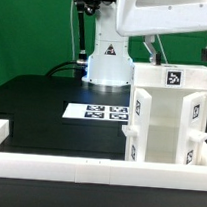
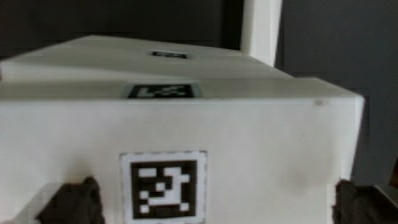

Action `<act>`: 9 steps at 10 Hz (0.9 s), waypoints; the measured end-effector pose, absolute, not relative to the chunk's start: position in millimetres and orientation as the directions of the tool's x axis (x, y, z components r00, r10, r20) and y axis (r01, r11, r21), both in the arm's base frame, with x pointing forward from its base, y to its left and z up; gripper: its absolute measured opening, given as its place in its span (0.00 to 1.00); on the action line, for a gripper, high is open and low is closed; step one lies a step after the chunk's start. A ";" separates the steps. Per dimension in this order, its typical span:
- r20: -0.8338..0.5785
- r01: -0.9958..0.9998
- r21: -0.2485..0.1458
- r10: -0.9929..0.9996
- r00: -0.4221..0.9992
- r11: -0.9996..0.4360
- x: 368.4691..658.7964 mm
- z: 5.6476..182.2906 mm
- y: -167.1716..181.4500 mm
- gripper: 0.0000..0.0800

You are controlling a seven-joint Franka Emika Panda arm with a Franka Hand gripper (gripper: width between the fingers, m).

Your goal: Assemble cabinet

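Exterior view: the cabinet (image 1: 169, 118) stands upright on the black table (image 1: 41, 102), at the exterior view's right, close against the long white rail (image 1: 87, 169) that runs across the front. The gripper (image 1: 153, 52) hangs just above the cabinet's top panel; both dark fingers show, and the jaws are apart. The marker board (image 1: 97, 112) lies flat just beside the cabinet, toward the exterior view's left. Beyond the board the table surface is bare up to the robot base (image 1: 107, 67).

Wrist view: the cabinet (image 2: 178, 110) fills the frame, a tag facing the camera. Dark fingertips (image 2: 75, 200) sit at either side of the tagged face, spread wide and not closing on it.
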State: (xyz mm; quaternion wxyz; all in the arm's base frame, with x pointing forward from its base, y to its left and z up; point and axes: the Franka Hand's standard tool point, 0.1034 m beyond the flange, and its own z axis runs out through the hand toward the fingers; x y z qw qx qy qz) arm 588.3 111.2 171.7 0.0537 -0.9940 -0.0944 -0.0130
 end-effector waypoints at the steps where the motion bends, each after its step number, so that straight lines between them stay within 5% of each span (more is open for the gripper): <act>1: 0.049 0.362 -0.070 0.360 0.932 -0.929 588.9 174.4 110.3 0.81; 4: 0.015 0.758 -0.020 0.757 0.653 -0.653 594.2 176.4 111.9 0.81; 8: 0.010 0.886 -0.008 0.886 0.464 -0.464 595.2 174.5 104.1 0.81; 9: -0.015 0.953 0.001 0.953 0.303 -0.303 594.8 173.8 100.3 0.81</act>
